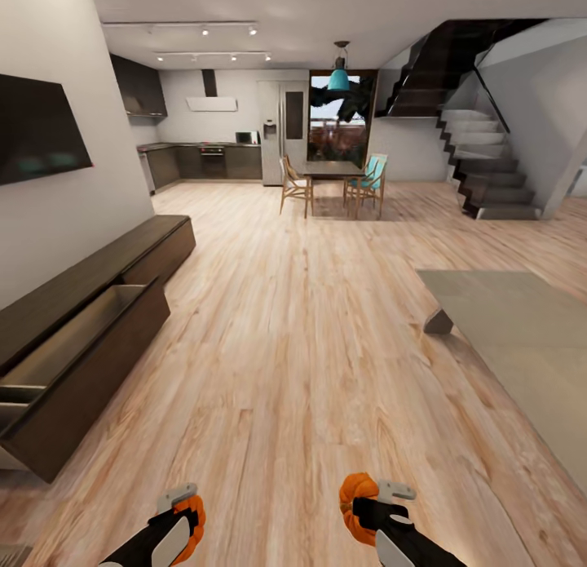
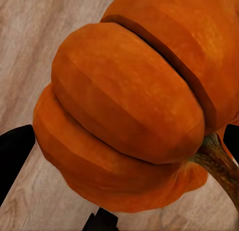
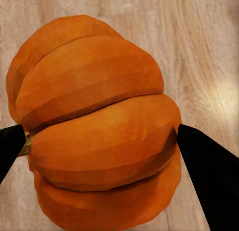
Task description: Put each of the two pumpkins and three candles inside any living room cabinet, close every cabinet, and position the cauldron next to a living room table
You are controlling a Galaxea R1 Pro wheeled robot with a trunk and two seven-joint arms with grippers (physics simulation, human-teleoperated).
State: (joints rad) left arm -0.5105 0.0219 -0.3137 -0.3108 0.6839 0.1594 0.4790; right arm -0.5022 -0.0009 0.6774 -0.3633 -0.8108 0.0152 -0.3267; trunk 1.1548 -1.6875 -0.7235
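Left gripper (image 1: 186,514) clamps pumpkin (image 2: 124,116); right gripper (image 1: 377,506) clamps second pumpkin (image 3: 94,126); cabinet (image 1: 90,338) drawer open.

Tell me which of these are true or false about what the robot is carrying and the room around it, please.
1. Each gripper holds a pumpkin. True: the left gripper is shut on the left pumpkin, the right gripper on the right pumpkin.
2. All drawers of the cabinet are closed. False: one drawer stands pulled open.
3. The open drawer already has candles in it. False: the part of its inside that shows is bare.
4. The table is on the robot's right. True.
5. The floor is grey carpet. False: it is light wood planks.
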